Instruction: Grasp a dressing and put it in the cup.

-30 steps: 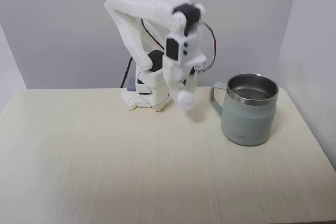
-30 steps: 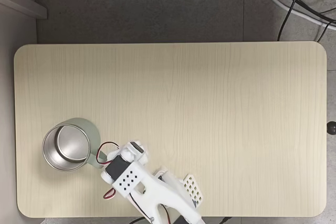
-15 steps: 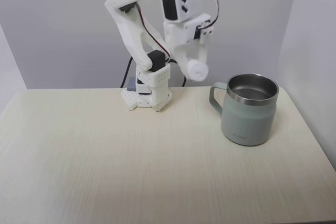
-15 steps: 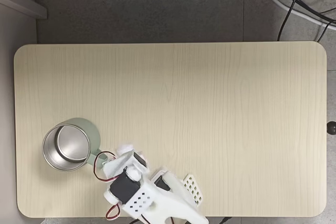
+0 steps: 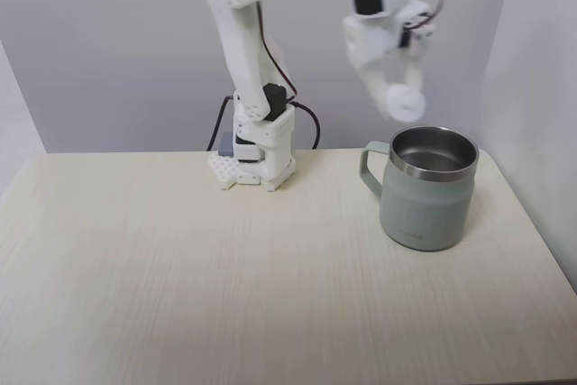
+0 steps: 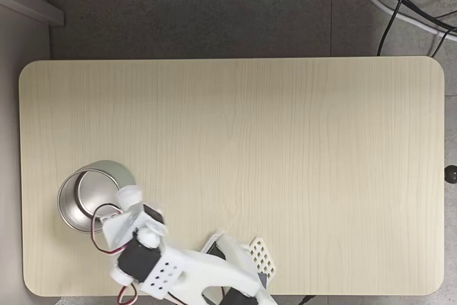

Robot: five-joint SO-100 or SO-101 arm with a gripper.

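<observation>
Your one dressing (image 5: pixel 403 102) hangs in the air, pinched in the claw (image 5: pixel 399 96), just above and to the left of the single cup's (image 5: pixel 426 188) steel rim in a fixed view. From above, the roll (image 6: pixel 129 195) overlaps the cup (image 6: pixel 86 199) edge. One arm, one wooden surface (image 6: pixel 285 141).

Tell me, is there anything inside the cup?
No. The cup shows bare shiny steel inside. The dressing is in the gripper, above the rim. In the fixed view from above, the arm covers a bit of the cup's rim.
</observation>
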